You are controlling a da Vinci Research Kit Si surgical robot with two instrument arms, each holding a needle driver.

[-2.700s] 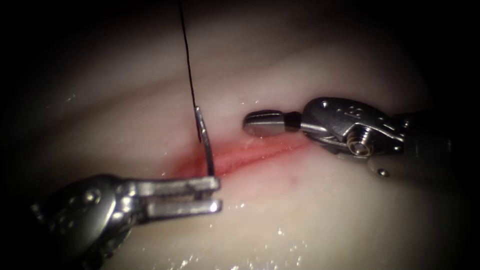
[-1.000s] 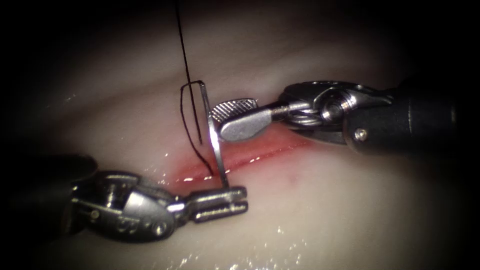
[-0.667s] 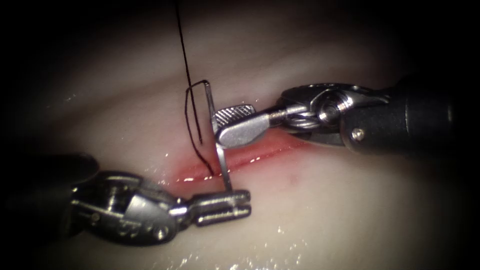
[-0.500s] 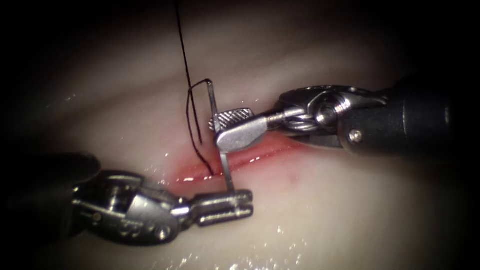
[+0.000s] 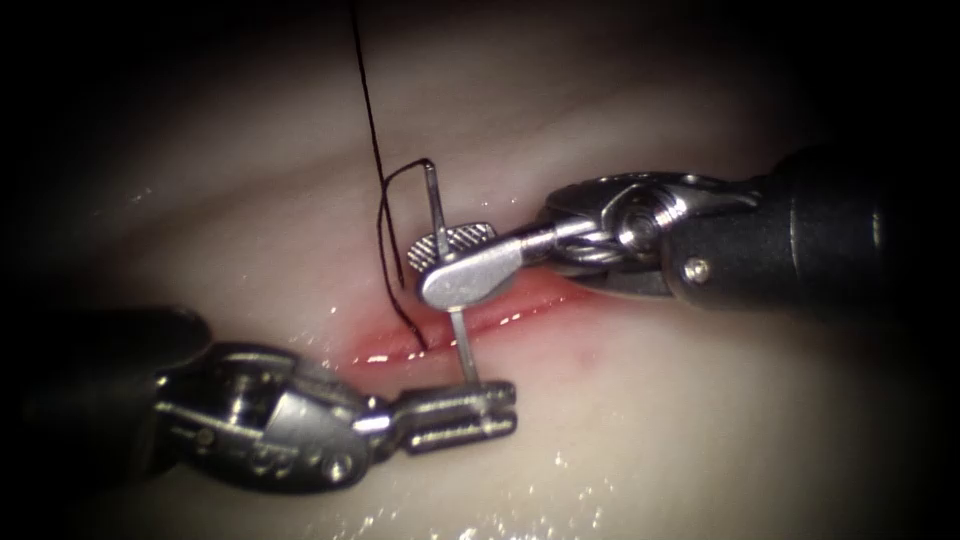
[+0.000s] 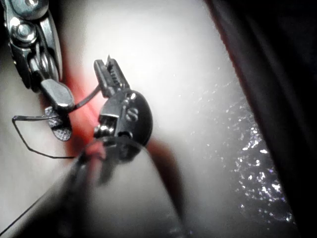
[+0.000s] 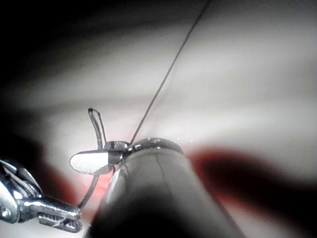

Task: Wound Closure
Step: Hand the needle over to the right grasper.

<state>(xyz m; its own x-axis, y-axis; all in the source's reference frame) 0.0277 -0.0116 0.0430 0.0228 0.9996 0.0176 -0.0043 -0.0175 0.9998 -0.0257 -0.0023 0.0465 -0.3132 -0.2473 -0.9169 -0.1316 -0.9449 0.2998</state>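
Endoscope looking down from above and in front at cut (image 5: pixel 480 320), close. Left wrist camera peering along own shaft at left tool (image 6: pixel 115 84), very close. Right wrist camera sighting along own shaft past right tool (image 7: pixel 94 161). All three sharing needle (image 5: pixel 452 300) beside cut.

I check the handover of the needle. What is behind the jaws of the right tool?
The needle passes between the right tool's jaws; its middle is covered. The left tool holds its lower end.
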